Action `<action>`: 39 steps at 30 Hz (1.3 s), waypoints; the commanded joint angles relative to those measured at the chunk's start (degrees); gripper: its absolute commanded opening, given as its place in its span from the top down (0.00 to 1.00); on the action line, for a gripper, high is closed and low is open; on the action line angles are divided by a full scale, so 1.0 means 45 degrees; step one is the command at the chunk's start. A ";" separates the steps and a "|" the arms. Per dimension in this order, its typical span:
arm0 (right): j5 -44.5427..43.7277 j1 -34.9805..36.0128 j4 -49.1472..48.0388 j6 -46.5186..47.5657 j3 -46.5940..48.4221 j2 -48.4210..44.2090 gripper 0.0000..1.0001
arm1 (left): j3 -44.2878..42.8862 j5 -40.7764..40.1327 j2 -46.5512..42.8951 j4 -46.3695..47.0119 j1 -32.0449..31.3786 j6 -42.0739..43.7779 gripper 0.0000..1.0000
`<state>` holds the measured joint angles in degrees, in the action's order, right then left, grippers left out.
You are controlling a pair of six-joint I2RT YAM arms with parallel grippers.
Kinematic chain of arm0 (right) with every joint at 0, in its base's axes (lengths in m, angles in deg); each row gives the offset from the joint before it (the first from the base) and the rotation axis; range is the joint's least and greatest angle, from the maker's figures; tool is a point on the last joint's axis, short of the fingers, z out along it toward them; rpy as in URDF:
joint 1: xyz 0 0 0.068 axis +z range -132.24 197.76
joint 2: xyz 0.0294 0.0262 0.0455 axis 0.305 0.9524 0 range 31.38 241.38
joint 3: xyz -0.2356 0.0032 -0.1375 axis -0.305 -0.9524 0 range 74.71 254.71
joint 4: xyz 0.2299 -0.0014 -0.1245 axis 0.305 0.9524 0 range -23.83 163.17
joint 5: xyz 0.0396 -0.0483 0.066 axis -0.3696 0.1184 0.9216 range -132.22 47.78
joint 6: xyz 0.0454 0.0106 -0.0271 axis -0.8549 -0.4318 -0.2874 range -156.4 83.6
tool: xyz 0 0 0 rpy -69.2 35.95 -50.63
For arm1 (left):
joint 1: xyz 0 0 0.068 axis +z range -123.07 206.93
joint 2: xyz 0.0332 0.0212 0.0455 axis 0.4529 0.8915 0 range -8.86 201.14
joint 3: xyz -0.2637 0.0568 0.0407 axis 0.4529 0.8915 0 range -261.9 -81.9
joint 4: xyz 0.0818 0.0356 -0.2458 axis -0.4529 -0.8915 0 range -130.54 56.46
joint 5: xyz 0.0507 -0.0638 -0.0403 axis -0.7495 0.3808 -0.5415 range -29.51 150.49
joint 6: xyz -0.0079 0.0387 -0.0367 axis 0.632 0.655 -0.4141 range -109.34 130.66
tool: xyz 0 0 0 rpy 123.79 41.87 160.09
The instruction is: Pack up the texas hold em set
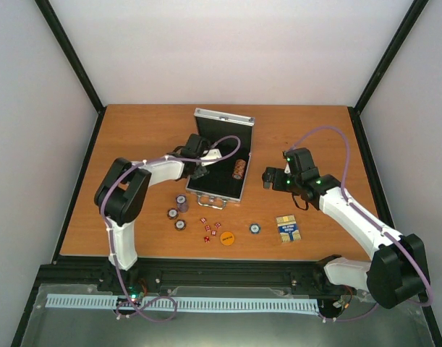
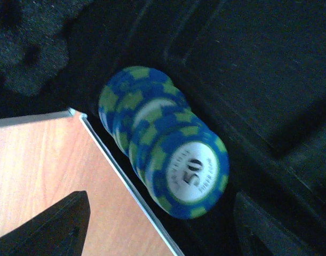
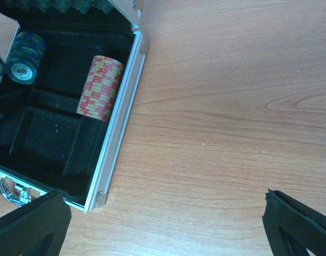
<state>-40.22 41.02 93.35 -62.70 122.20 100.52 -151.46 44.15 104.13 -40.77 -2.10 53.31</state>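
The silver case [image 1: 242, 144] lies open mid-table, lid up at the back. In its black lining a row of blue-green chips [image 2: 165, 160] lies on edge in the left slot. A red-yellow chip row [image 3: 100, 88] fills the right slot. My left gripper [image 1: 200, 172] hovers open over the case's left side, its fingers [image 2: 56, 224] apart from the blue chips. My right gripper [image 1: 266, 178] is open beside the case's right wall [image 3: 120, 122], over bare wood. Loose chips [image 1: 180, 202], red dice [image 1: 208, 228], an orange disc [image 1: 227, 236], a blue chip [image 1: 255, 228] and the card deck [image 1: 288, 229] lie in front of the case.
The wooden table [image 1: 315, 137] is boxed in by white walls with black corner posts. The case's metal handle [image 3: 10, 191] sticks out at its near side. Both arm bases stand on the black rail at the near edge.
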 commanded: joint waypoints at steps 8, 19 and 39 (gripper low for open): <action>0.0039 -0.0117 -0.0200 0.0181 -0.0161 -0.0086 0.00 | 0.0599 0.1872 -0.2119 -0.1281 0.0007 -0.0417 0.00; -0.0076 -0.0125 -0.0044 0.0218 -0.0225 -0.0355 0.00 | 0.0028 0.1013 -0.1604 -0.0865 0.0216 -0.0603 0.00; -0.0184 -0.0132 -0.0145 0.0225 -0.0443 -0.0354 0.00 | -0.1117 -0.1192 0.0154 -0.1104 0.0225 -0.0476 0.00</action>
<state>-40.24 40.98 93.35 -62.27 120.62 99.54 -153.75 41.90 103.69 -45.62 -1.38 51.58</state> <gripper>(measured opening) 0.999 0.997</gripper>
